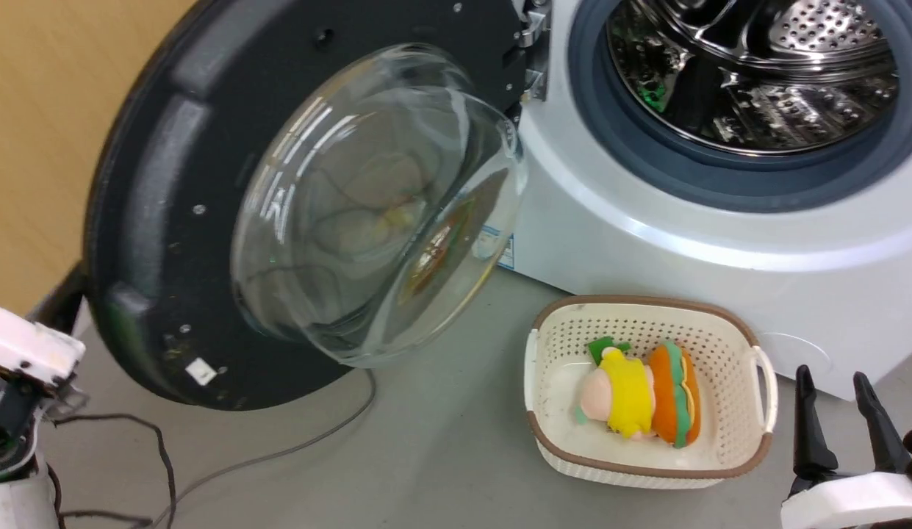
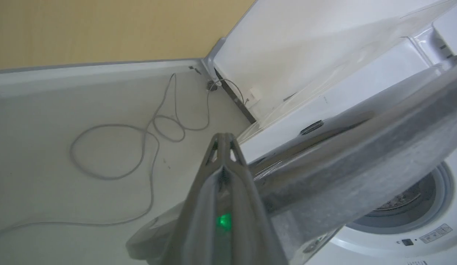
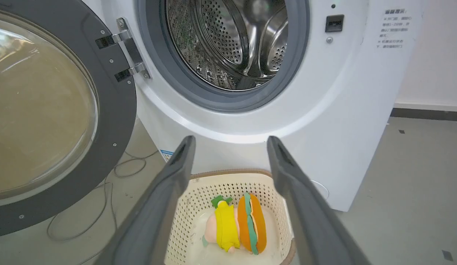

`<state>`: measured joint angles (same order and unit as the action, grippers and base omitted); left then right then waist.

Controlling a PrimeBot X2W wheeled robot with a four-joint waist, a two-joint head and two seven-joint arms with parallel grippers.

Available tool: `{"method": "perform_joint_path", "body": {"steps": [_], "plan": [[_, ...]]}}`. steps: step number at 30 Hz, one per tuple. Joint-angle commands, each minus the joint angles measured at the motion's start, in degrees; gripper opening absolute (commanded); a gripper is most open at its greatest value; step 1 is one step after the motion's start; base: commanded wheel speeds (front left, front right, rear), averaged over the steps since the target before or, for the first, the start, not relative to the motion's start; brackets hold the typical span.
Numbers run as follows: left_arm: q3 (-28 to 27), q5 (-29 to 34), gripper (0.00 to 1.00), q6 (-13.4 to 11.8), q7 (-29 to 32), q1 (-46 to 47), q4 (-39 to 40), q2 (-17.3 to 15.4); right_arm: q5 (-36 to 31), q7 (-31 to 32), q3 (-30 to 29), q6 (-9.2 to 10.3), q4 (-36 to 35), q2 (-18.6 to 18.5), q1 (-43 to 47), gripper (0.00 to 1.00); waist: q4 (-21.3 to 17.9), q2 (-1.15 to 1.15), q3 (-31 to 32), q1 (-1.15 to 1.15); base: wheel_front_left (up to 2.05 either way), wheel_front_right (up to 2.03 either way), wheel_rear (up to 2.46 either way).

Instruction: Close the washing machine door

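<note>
Beside the washing machine door (image 1: 169,184), the left hand (image 2: 224,147) points fingers-together; the right hand (image 3: 231,142) gapes wide.

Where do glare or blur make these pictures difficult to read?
Head view: bright reflections streak the glass of the washing machine door. Left wrist view: the left gripper and the door's edge are out of focus. Right wrist view: the drum glints; the right gripper looks soft.

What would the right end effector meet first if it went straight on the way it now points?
Probably the white front of the washing machine, just below its drum opening; the open right end effector points over the basket, though depth is unclear.
</note>
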<state>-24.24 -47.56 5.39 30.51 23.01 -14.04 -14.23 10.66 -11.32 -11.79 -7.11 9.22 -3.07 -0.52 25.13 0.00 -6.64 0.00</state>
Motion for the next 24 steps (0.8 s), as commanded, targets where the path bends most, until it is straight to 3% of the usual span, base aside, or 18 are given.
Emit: {"method": "perform_joint_path", "body": {"steps": [1, 13, 24], "plan": [[1.4, -2.2, 0.00, 0.6, 1.7, -1.7, 0.5, -0.7, 0.4, -0.8, -0.4, -0.31, 0.5, 0.2, -0.8, 1.00, 0.6, 0.00, -0.1, 0.00, 0.00, 0.00, 0.00], [7.9, -19.5, 0.00, 1.4, 12.5, -9.5, 11.7, -0.4, 1.9, -2.3, -1.8, -0.34, 1.9, 0.2, -0.3, 1.00, 3.6, 0.00, 0.1, 0.00, 0.00, 0.00, 0.00], [16.2, -29.1, 0.00, 2.0, 20.3, -15.5, 24.9, 0.8, 3.2, -3.5, -2.6, -0.37, 3.2, 0.2, -0.1, 1.00, 5.9, 0.00, 0.6, 0.00, 0.00, 0.00, 0.00]]}}
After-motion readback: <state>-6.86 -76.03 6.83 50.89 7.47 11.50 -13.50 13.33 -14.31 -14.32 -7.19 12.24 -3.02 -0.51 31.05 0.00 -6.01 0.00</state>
